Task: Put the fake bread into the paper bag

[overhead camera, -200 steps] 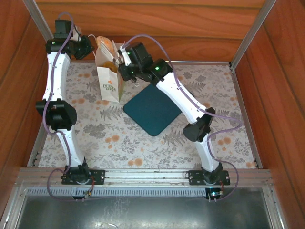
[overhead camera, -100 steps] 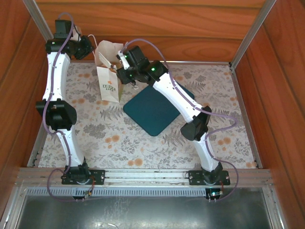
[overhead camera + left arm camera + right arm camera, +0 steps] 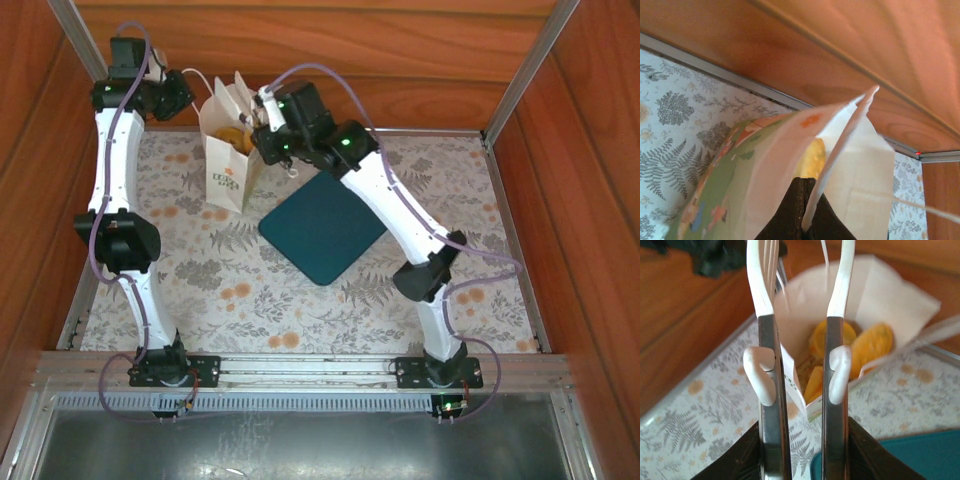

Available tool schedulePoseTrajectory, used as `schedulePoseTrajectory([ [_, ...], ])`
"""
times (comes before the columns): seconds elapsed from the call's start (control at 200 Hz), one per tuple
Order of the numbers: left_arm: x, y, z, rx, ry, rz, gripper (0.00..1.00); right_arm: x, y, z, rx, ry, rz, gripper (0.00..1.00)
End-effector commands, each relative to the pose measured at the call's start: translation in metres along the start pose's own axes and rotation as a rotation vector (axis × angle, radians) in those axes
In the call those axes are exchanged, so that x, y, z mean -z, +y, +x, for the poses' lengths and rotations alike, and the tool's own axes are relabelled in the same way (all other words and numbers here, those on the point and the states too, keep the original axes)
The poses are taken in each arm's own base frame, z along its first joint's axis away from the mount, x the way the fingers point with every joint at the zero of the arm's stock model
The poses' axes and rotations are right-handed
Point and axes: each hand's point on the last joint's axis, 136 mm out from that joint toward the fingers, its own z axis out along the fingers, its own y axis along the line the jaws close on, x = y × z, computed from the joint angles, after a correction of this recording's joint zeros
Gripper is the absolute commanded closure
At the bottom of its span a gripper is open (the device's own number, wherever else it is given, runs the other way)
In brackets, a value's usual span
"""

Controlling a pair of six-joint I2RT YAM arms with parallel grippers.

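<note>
Standing at the upper left of the top view, the paper bag point(image 3: 227, 172) holds the fake bread point(image 3: 234, 135), glossy orange pieces low inside it. The right gripper point(image 3: 802, 460) clasps the metal tongs point(image 3: 768, 355). Their parted arms point over the bag's open mouth, with the bread below them. That arm reaches long toward the upper left. The left gripper point(image 3: 801, 220) pinches the bag's rim, its arm stretched up the left edge.
</note>
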Motion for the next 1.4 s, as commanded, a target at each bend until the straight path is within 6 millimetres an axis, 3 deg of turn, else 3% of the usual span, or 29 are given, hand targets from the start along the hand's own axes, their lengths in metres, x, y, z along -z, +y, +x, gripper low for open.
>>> schedulePoseTrajectory([
  [0.0, 0.005, -0.010, -0.013, 0.002, -0.034, 0.045, 0.81, 0.056, -0.010, -0.044, 0.010, -0.163, 0.052, 0.61],
  [0.2, 0.015, -0.018, -0.020, -0.010, -0.063, 0.056, 0.38, 0.083, -0.062, -0.020, -0.047, -0.142, 0.199, 0.63],
  [0.33, 0.023, -0.023, -0.022, -0.017, -0.078, 0.064, 0.19, 0.108, -0.105, 0.013, -0.126, -0.122, 0.308, 0.63],
  [0.385, 0.029, -0.026, -0.024, -0.025, -0.092, 0.066, 0.00, 0.119, -0.126, 0.034, -0.178, -0.103, 0.366, 0.63],
  [0.515, 0.050, -0.038, -0.031, -0.033, -0.138, 0.081, 0.00, 0.147, -0.180, 0.101, -0.319, -0.036, 0.519, 0.63],
  [0.62, 0.069, -0.047, -0.034, -0.028, -0.172, 0.086, 0.00, 0.164, -0.211, 0.161, -0.408, 0.046, 0.631, 0.63],
  [0.745, 0.092, -0.047, -0.036, -0.022, -0.226, 0.049, 0.00, 0.174, -0.236, 0.237, -0.546, 0.150, 0.723, 0.63],
  [0.84, 0.107, -0.038, -0.034, -0.017, -0.266, -0.008, 0.00, 0.174, -0.247, 0.282, -0.653, 0.214, 0.764, 0.64],
  [0.959, 0.122, -0.014, -0.025, -0.007, -0.313, -0.128, 0.00, 0.168, -0.255, 0.321, -0.754, 0.270, 0.797, 0.64],
  [1.104, 0.126, 0.032, 0.000, 0.003, -0.347, -0.276, 0.00, 0.159, -0.261, 0.360, -0.852, 0.341, 0.836, 0.61],
  [1.394, 0.102, 0.107, 0.070, 0.006, -0.249, -0.433, 0.00, 0.134, -0.270, 0.416, -1.005, 0.434, 0.847, 0.57],
])
